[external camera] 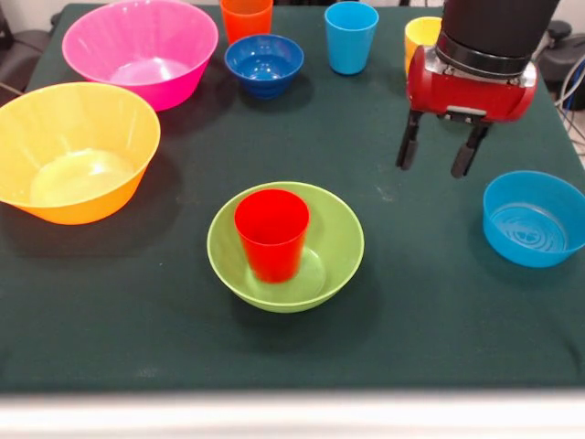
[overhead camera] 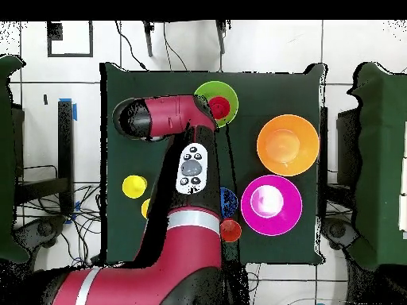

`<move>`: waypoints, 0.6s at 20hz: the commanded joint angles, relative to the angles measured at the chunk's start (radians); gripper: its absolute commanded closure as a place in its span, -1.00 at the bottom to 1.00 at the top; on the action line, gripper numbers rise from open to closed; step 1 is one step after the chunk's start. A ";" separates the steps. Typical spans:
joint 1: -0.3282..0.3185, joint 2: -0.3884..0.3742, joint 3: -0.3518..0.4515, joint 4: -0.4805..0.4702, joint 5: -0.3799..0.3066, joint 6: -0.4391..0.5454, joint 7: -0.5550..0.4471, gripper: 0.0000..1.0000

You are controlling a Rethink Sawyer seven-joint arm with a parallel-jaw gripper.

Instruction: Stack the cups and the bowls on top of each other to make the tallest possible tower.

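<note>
A red cup [external camera: 271,233] stands upright inside the green bowl [external camera: 344,240] at the table's middle front. In the overhead view the same cup [overhead camera: 220,106] and bowl [overhead camera: 203,90] show beside the arm. My gripper [external camera: 437,154] hangs open and empty above the cloth, to the right of and behind the green bowl. A light blue bowl [external camera: 533,218] sits just right of it. At the back stand an orange cup [external camera: 247,16], a dark blue bowl [external camera: 264,64], a light blue cup [external camera: 351,35] and a yellow cup [external camera: 420,35], which the gripper partly hides.
A pink bowl [external camera: 137,50] sits at the back left and a yellow-orange bowl [external camera: 73,151] at the left edge. The table has a dark green cloth [external camera: 164,329]. In the overhead view the arm [overhead camera: 171,119] covers the light blue bowl; a yellow cup [overhead camera: 133,187] stands beside it.
</note>
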 commanded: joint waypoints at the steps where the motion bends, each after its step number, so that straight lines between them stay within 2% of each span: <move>1: -0.086 0.013 0.126 0.013 0.045 0.054 0.011 -1.00; 7: -0.100 -0.015 0.135 0.046 0.029 0.038 -0.016 -1.00; 12: -0.070 -0.014 0.131 0.062 0.021 0.025 0.017 -1.00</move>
